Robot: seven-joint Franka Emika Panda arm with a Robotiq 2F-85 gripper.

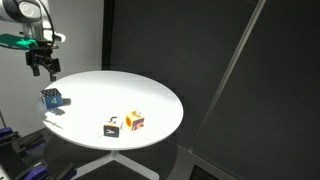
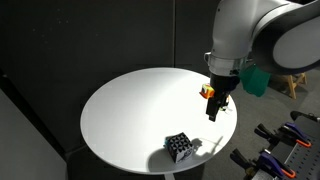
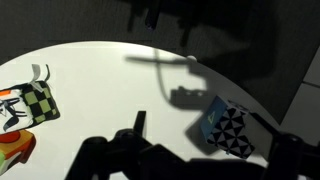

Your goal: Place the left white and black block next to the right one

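The left white and black block point(image 1: 52, 99) is a small cube with a blue face and a face of black and white triangles, standing near the table's edge. It shows in both exterior views point(image 2: 180, 147) and in the wrist view point(image 3: 226, 128). The right one point(image 1: 112, 127), with a white top and a black side, stands beside an orange, red and yellow cube point(image 1: 134, 121). In the wrist view it lies at the far left point(image 3: 34, 101). My gripper point(image 1: 43, 66) hangs open and empty above the table, over and just behind the left block. It also shows in an exterior view point(image 2: 215, 106).
The round white table point(image 1: 120, 90) stands on a pedestal against dark curtains. The orange cube peeks out behind my gripper in an exterior view point(image 2: 206, 90) and at the lower left of the wrist view point(image 3: 14, 148). Clamps and gear sit by the table's edge point(image 2: 275, 150).
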